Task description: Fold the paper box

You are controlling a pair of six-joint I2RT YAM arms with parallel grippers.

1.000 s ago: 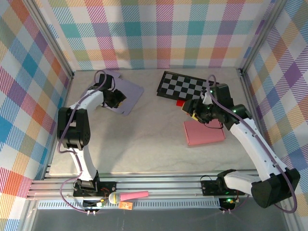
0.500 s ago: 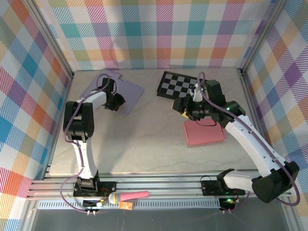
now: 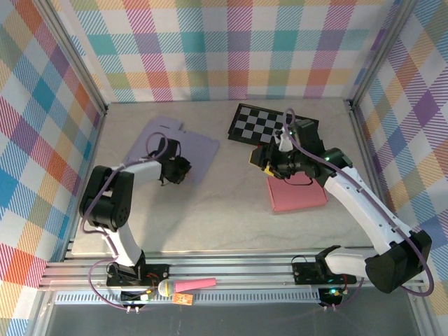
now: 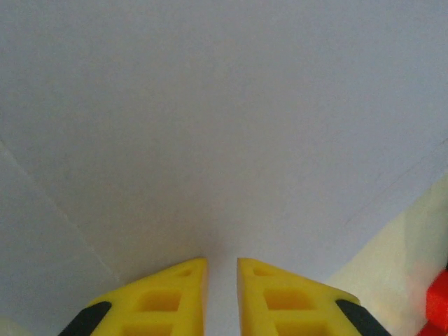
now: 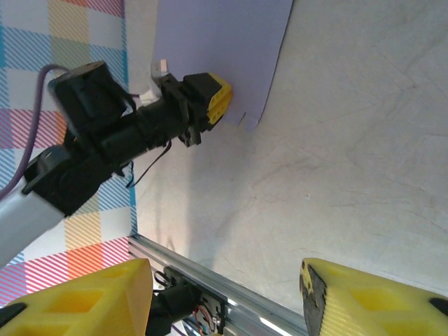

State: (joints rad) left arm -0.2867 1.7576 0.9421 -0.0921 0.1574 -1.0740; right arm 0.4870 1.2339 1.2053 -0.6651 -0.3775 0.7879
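The pale marbled surface (image 3: 224,210) carries three flat things. The largest is the paper box (image 3: 190,142), an unfolded lavender sheet. It lies flat in the far-left part of the surface, off the far edge and angled so that one corner points toward the middle. A small notch shows in its near edge in the right wrist view.

A black-and-white checkered board (image 3: 260,124) lies close to the far edge, right of the middle. A pink pad (image 3: 297,193) lies flat nearer the right edge, about halfway between the far and near edges.

The right gripper (image 3: 263,157) hangs over the surface between the checkered board and the pink pad, just beside the pad's far-left corner. In its own wrist view its yellow fingers (image 5: 91,294) stand wide apart, with bare surface between them and nothing held.

The left gripper (image 3: 177,170) sits at the near edge of the paper box. In its wrist view the two yellow tips are drawn almost together, with a thin slit between them, and lavender paper lies all around and beyond them. Whether they pinch the sheet or merely rest against it cannot be told.
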